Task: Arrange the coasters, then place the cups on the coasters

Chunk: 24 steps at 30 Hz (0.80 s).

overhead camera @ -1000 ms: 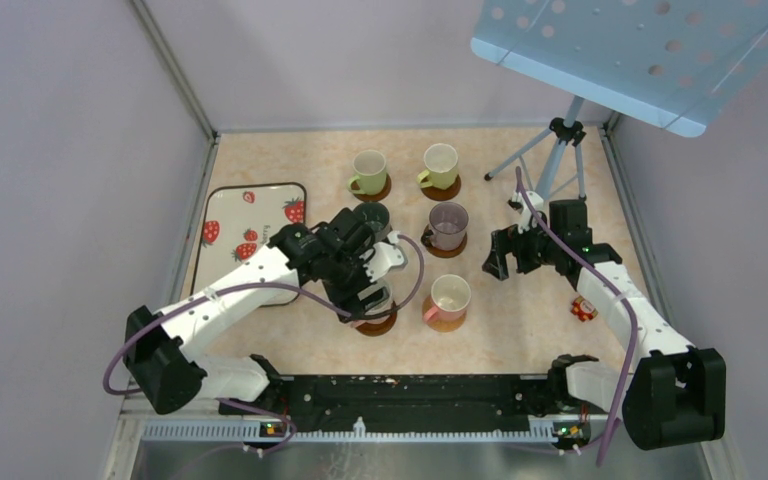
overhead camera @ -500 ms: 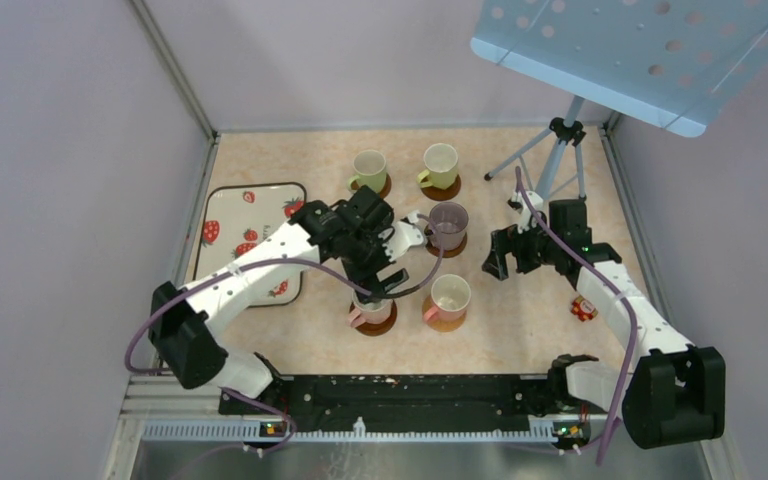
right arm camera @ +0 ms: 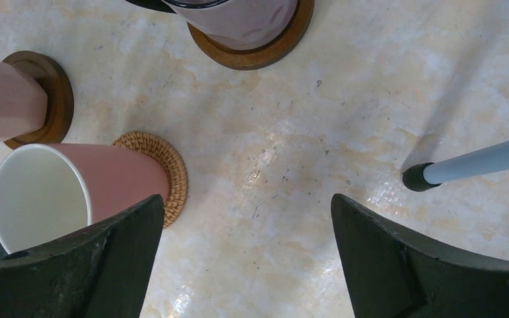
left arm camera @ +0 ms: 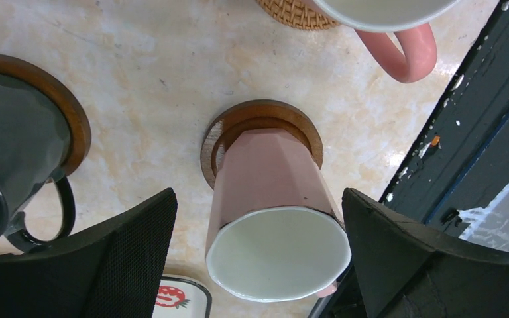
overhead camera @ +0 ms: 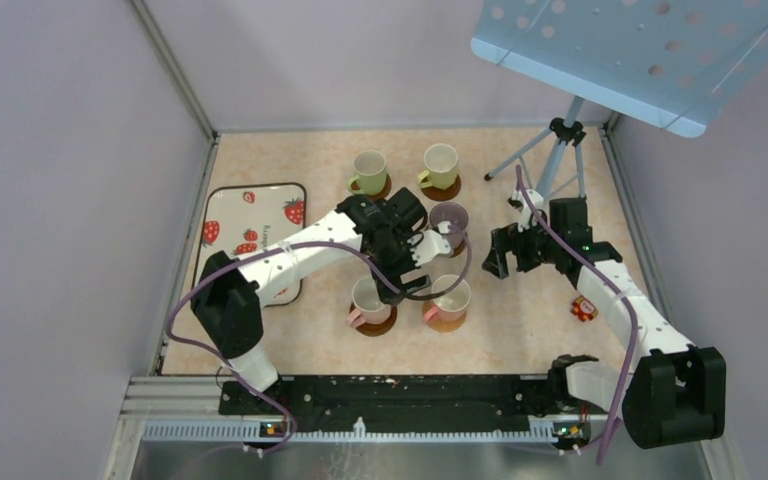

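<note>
A pink cup [left arm camera: 272, 199] stands upright on a dark brown coaster [left arm camera: 258, 112]. My left gripper [left arm camera: 257, 205] hangs open above it, and neither finger touches it. From above, that cup [overhead camera: 370, 300] is at the front left and the left gripper [overhead camera: 412, 268] is just behind it. The second pink cup [overhead camera: 450, 297] sits on the tan coaster [right arm camera: 166, 165]. The mauve cup [overhead camera: 448, 222] and two light green cups [overhead camera: 368, 170] [overhead camera: 440, 163] stand on brown coasters. A dark green-grey cup [left arm camera: 6, 165] on its coaster lies beneath my left arm. My right gripper [right arm camera: 248, 265] is open over bare table.
A white strawberry-print tray [overhead camera: 250, 215] lies at the left. A tripod [overhead camera: 550, 165] holding a blue perforated plate [overhead camera: 630, 50] stands at the back right; one leg's foot [right arm camera: 417, 177] is near my right gripper. A small red object [overhead camera: 585, 308] lies under the right arm.
My left gripper stayed open and moved to the right and toward the back. The right arm has not moved.
</note>
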Available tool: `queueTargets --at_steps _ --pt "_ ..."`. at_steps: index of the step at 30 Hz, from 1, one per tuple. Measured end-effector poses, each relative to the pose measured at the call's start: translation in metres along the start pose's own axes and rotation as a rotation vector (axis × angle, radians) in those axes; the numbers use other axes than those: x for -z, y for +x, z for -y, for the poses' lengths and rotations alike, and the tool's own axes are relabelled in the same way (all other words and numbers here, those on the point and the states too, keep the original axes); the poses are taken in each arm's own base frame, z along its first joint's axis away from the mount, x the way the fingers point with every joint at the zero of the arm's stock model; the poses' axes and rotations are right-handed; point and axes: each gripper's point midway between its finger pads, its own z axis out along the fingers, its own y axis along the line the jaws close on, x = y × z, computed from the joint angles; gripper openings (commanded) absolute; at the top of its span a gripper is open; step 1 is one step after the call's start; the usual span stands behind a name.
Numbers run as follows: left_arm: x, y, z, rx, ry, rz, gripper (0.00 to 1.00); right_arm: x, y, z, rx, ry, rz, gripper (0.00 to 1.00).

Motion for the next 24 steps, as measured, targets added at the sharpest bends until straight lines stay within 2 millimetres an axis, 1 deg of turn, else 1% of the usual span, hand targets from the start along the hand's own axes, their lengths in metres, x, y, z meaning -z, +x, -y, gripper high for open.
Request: queueTargets --at_steps 3,8,12,19,24 --pt "-0.003 0.005 0.003 0.005 0.009 -0.015 0.99 0.000 0.000 0.000 0.000 0.000 0.000 0.95" --pt "-0.014 0.023 0.008 0.029 0.026 -0.068 0.99 0.000 0.000 0.000 0.000 0.000 0.000 0.95" --pt "-0.018 0.033 0.010 0.033 0.023 -0.103 0.99 0.000 0.000 0.000 0.000 0.000 -0.001 0.95" --pt "-0.019 0.036 0.011 0.035 0.018 -0.115 0.99 0.000 0.000 0.000 0.000 0.000 -0.001 0.95" --pt "-0.022 0.043 0.014 0.038 0.028 -0.138 0.99 0.000 0.000 0.000 -0.001 -0.001 -0.002 0.95"
